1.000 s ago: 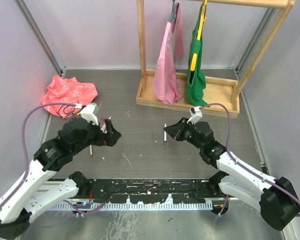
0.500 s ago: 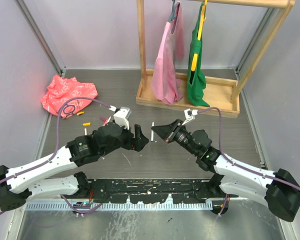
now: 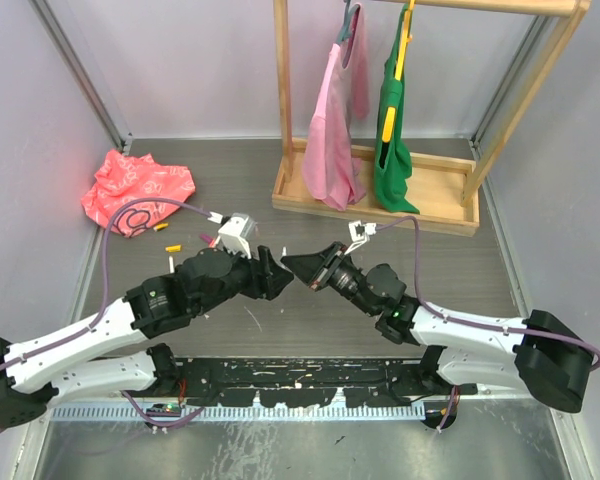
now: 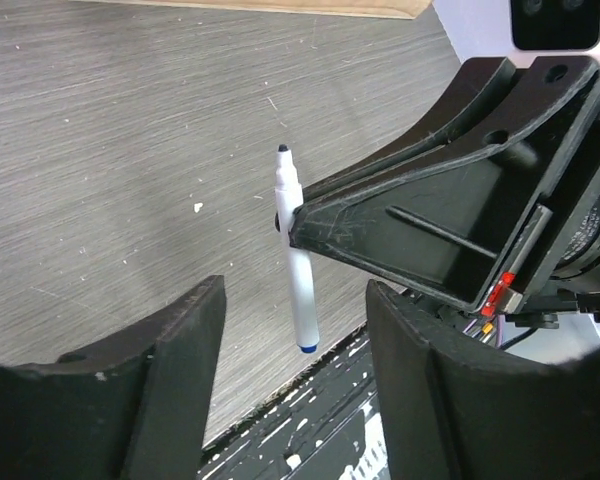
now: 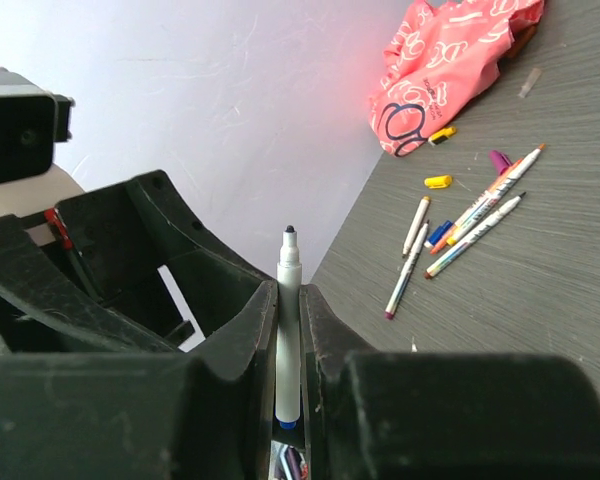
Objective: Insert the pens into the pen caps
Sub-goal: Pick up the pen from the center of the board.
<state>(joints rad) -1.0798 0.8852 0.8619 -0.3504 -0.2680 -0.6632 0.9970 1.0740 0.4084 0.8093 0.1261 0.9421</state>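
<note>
Black fingers of the right tool (image 3: 292, 264) are pressed together on a pen (image 4: 298, 290). They clamp it partway along its white barrel, and the pen stands crosswise at the tool's tip. Its dark writing tip sticks out past one side of the fingers. Its blue-banded end sticks out past the other side.

Facing it nose to nose, we see the left tool (image 3: 273, 272) with its jaws apart. In the left wrist view its two fingers (image 4: 170, 380) stand on either side of the pen's blue end, with a clear gap on each side. We see neither finger touching the barrel. The pen is held up off the grey counter (image 3: 230, 190), between the two tools.

In the right wrist view, beyond the right tool's tip and off to its right, several loose pens (image 5: 475, 215) lie uncapped in a loose fan on the counter. Just past them lie the caps. A yellow cap (image 5: 438, 181) and a purple cap (image 5: 500, 160) are near the pens, each lying apart from the other. A second yellow piece lies against the edge of a pink cloth (image 3: 135, 185), farther from the tool. We cannot tell the colours of every pen tip at this size.

In the top view, a wooden rack (image 3: 440, 190) stands well beyond both tools, with a pink and a green garment hanging from it.
</note>
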